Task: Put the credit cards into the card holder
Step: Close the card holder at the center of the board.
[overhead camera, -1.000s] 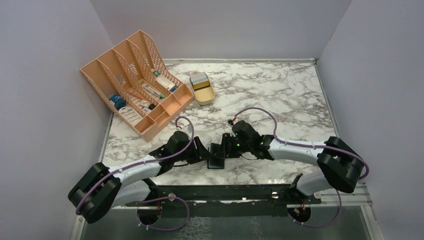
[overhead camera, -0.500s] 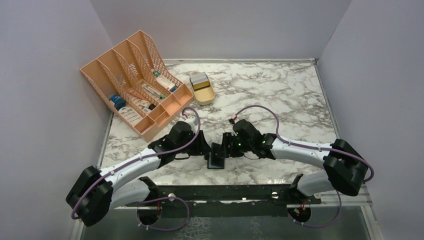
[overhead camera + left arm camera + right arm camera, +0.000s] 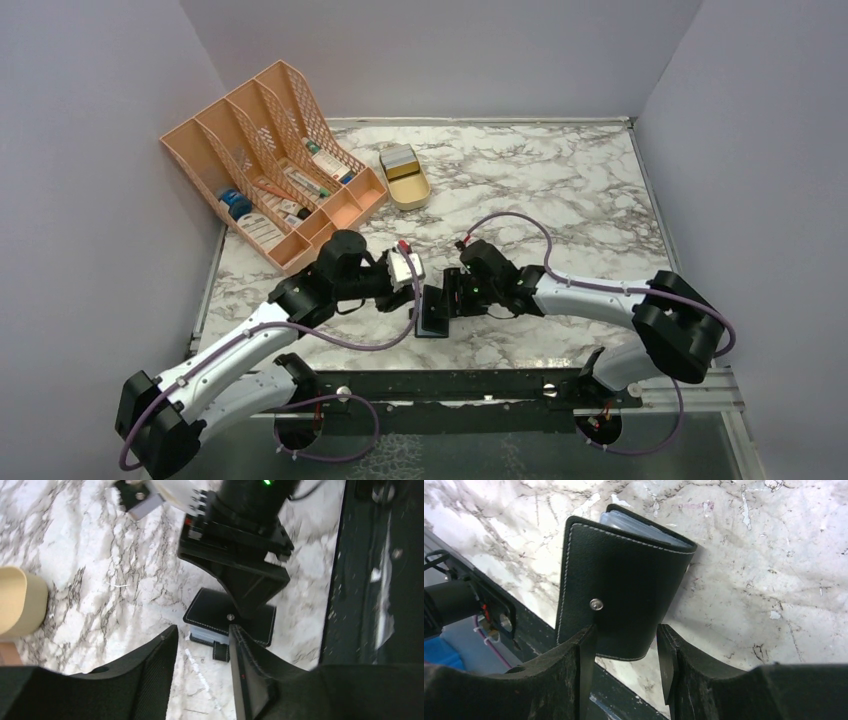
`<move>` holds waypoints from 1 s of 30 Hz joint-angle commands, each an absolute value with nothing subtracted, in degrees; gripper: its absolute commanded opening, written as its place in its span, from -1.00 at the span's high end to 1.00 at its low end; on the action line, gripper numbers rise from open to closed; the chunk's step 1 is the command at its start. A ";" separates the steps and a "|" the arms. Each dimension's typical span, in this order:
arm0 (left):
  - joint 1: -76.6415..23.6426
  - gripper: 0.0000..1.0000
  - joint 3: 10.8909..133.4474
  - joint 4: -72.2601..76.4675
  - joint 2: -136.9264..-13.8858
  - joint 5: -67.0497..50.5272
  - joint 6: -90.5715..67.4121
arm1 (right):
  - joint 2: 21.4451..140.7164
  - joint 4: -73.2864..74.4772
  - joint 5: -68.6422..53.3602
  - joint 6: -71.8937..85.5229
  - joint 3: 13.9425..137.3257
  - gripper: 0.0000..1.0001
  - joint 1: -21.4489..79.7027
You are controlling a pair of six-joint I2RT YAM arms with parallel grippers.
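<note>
Right wrist view gives us the card holder (image 3: 624, 585) lying closed on the bench (image 3: 749, 580) by its front edge, the right claw (image 3: 626, 630) parted above its near end. We see the left claw (image 3: 202, 630) half open and empty, hovering near it.

Card holder (image 3: 624, 570), lining largely behind its black cover; tan tin (image 3: 20, 600) partly beyond the left edge.

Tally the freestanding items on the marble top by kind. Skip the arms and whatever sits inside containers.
Peach mesh organiser: 1
Tan oval tin: 1
Black card holder: 1
Total: 3
</note>
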State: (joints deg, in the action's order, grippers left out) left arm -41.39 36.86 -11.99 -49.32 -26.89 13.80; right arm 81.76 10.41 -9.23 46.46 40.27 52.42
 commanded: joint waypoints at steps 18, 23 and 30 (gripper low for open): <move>-41.60 0.17 33.00 -11.90 -69.97 -34.72 44.89 | 83.47 8.14 -7.45 46.67 41.68 0.03 52.64; -41.59 0.18 33.20 -9.09 -72.93 -33.94 44.05 | 82.67 6.91 -7.85 47.20 40.27 0.03 52.65; -41.59 0.20 33.90 -7.19 -76.94 -33.18 44.10 | 80.42 6.25 -7.47 48.32 38.22 0.03 52.65</move>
